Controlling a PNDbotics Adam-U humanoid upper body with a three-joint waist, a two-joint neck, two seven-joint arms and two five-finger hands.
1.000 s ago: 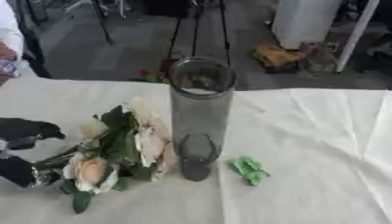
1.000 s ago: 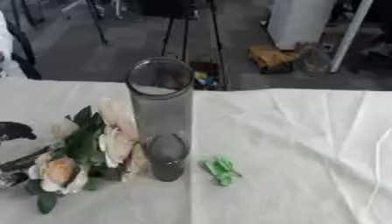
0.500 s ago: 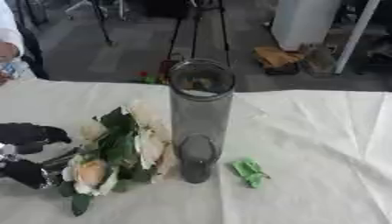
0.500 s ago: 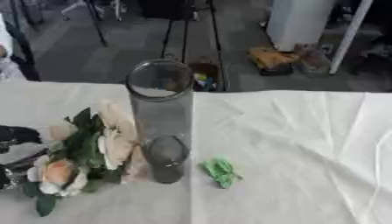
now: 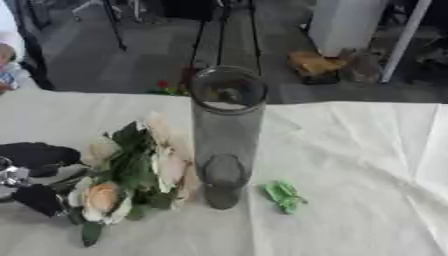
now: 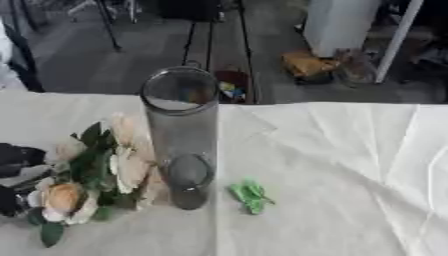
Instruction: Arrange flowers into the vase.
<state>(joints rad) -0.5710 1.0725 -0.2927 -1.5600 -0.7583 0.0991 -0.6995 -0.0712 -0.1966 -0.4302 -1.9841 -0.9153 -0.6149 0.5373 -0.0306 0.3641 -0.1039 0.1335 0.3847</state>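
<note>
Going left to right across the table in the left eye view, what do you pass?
The robot's black left hand at the left edge → the bunch of cream and peach flowers with green leaves lying on the white cloth → the tall clear glass cylinder vase standing upright → a small green leafy scrap.

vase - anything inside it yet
No flowers stand in the vase: through its open mouth and clear wall only its round base shows. The flower bunch lies on the tablecloth to its left, by the left hand.
</note>
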